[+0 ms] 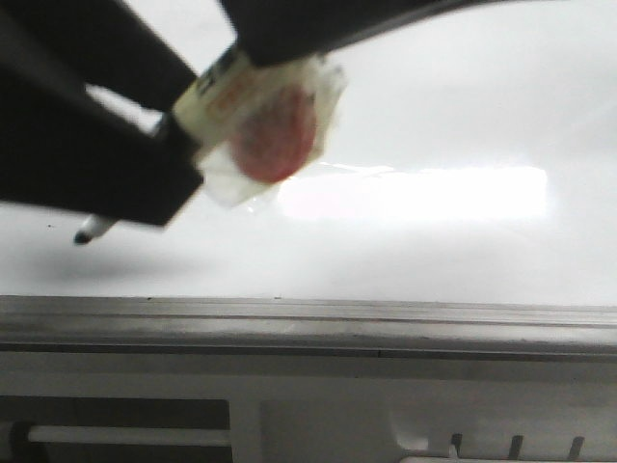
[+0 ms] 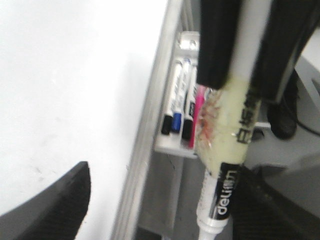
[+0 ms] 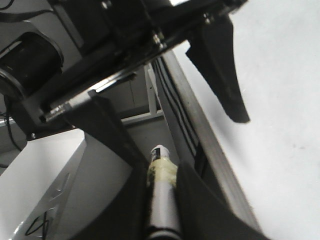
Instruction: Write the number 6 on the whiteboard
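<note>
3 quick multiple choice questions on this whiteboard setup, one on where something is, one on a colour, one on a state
1. The tray of spare markers sits:
A. in the middle of the whiteboard
B. off the board, past its metal edge rail
C. on top of an arm

2. The brightest marker in the tray is:
A. pink
B. green
C. orange

3. The taped marker is:
A. lying flat on the board
B. standing in the tray
C. clamped between black jaws

Answers:
1 B: the tray lies beyond the edge rail of the whiteboard.
2 A: a pink marker lies beside black and blue caps.
3 C: the taped marker is pinched between the jaws.
</note>
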{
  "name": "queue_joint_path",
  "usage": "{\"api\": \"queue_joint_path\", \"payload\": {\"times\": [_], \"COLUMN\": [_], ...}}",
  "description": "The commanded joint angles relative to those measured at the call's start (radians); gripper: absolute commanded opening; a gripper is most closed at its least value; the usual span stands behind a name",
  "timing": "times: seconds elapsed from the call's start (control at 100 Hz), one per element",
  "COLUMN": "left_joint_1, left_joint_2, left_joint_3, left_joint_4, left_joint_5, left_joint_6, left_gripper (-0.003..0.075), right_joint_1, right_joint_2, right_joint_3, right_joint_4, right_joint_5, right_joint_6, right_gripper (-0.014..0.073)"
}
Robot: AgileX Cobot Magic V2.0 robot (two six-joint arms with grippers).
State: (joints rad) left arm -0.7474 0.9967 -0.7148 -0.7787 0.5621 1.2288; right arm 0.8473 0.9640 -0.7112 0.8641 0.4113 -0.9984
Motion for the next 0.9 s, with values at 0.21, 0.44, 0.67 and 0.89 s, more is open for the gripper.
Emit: {"api": "queue_joint_path", "payload": {"times": [0.21,0.44,0.67,0.89], "left_joint_1": [0.051,0.13,0.131,0.131], "left_joint_2": [-0.251,-0.386,-0.402,-0.402], "left_joint_3": [0.025,0.174,0.217,0.217], "left_joint_4": [-0.089,-0.124,-0.187,-0.187], "left_joint_5": [-0.189,-0.227,-0.258,-0.258], "left_joint_6": [-0.231,-0.327,-0.327,-0.327], "left_gripper": [0.0371,0.0048,-0.0019,-0.0019], "right_joint_1": [-0.198,-0.356,-0.366,-0.367], "right_joint_2": [-0.169,-0.197,-0.162,-0.121], "right_joint_3": [-0.032,-0.032,-0.032,-0.032], "right_joint_4": [-0.259,-0.285,-0.287,-0.287], "right_joint_5": [-0.006,-0.063,-0.072,-0.156], "right_joint_6": [0.093,0.093,0.091,0.091], "right_gripper": [-0.006,-0.0061,-0.0061,-0.0064]}}
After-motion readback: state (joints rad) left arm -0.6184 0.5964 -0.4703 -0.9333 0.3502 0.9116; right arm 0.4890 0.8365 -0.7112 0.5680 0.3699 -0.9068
